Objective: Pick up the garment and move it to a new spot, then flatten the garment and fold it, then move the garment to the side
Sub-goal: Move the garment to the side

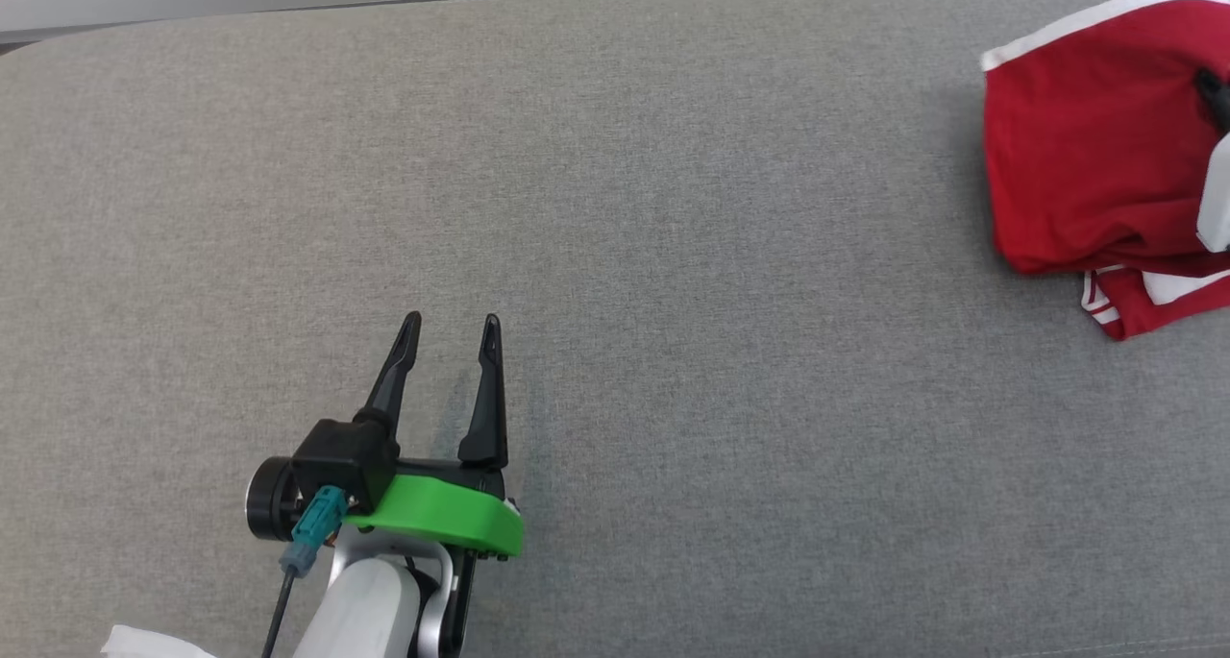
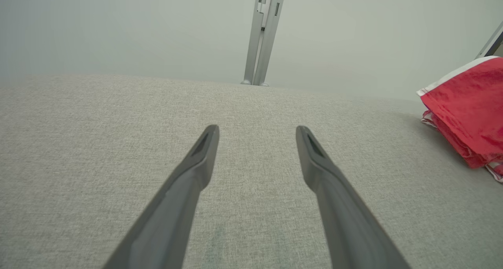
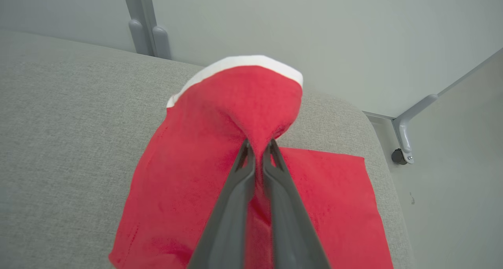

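The garment is red with white trim and lies bunched at the far right of the grey cushion; it also shows at the right edge of the left wrist view as the garment. My right gripper is shut on a pinched fold of the garment, lifting its upper layer above the cloth that lies flat below. In the head view a dark fingertip of that gripper shows against the red cloth at the right edge. My left gripper stands open over bare cushion at lower left, far from the garment, nothing between its fingers.
The grey cushion spans the head view, its far edge meeting a pale wall. A metal post stands behind that edge. The cushion's right edge drops to the floor beside a grey bracket. A white scrap lies at the bottom left.
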Motion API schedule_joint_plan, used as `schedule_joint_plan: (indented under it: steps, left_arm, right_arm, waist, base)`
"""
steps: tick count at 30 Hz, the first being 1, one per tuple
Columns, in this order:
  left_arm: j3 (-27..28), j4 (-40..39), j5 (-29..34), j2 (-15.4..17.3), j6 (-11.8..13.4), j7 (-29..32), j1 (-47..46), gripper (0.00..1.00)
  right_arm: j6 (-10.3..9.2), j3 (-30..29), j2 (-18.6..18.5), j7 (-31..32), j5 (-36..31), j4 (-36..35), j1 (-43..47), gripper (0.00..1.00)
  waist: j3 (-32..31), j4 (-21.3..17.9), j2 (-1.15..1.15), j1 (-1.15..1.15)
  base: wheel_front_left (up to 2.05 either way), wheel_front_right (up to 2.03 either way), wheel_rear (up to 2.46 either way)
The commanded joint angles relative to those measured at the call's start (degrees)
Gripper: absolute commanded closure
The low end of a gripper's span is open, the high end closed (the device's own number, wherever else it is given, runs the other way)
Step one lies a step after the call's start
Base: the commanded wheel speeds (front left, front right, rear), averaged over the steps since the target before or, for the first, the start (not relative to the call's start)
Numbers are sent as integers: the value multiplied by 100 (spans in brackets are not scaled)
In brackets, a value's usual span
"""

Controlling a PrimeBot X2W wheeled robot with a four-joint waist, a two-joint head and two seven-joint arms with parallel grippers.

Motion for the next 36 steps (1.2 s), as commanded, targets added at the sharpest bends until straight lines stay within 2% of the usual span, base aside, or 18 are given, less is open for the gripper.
schedule_joint_plan:
  steps: [1,6,11,16,24,25,26,27,29,36]
  left_arm:
    - [-8,-19,-27,24,12,-15,57,0]
    - [-37,-55,50,24,-3,-15,22,0]
    - [-26,-44,132,24,-35,-15,14,0]
    - [-59,-37,229,24,-77,-15,-84,0]
    - [-117,-16,331,24,-116,-15,-219,0]
    - [-120,-10,341,24,-119,-15,-226,0]
    - [-124,-7,350,24,-120,-15,-238,0]
    - [-129,-5,357,24,-118,-15,-250,0]
    - [-136,-1,368,24,-121,-15,-267,0]
    - [-124,31,335,23,-75,-15,-271,0]
  right_arm:
    - [-6,-39,-80,66,-22,6,16,100]
    - [-6,-30,-505,378,-45,21,84,100]
    - [-6,-137,-771,385,-76,163,70,100]
    - [-6,-253,-818,185,-383,455,-32,100]
    - [-6,-387,-765,-703,-1329,1075,-348,100]
    - [-6,-410,-738,-782,-1487,1186,-392,96]
    - [-6,-419,-705,-799,-1580,1299,-417,77]
    - [-6,-442,-656,-869,-1687,1403,-459,35]
    - [-6,-573,-609,-980,-1859,1614,-558,0]
    - [-6,-859,-376,-1402,-2367,2087,-754,0]
  waist:
    - [-6,47,0,0]
    - [73,119,0,0]
    - [182,146,0,0]
    - [341,206,0,0]
    - [585,342,0,0]
    - [606,355,0,0]
    - [620,363,0,0]
    - [633,373,0,0]
    - [655,386,0,0]
    - [632,321,0,0]
  base:
    - [0,0,0]
    - [0,0,0]
    - [0,0,0]
    - [0,0,0]
    - [0,0,0]
    - [0,0,0]
    - [0,0,0]
    - [0,0,0]
    - [0,0,0]
    - [0,0,0]
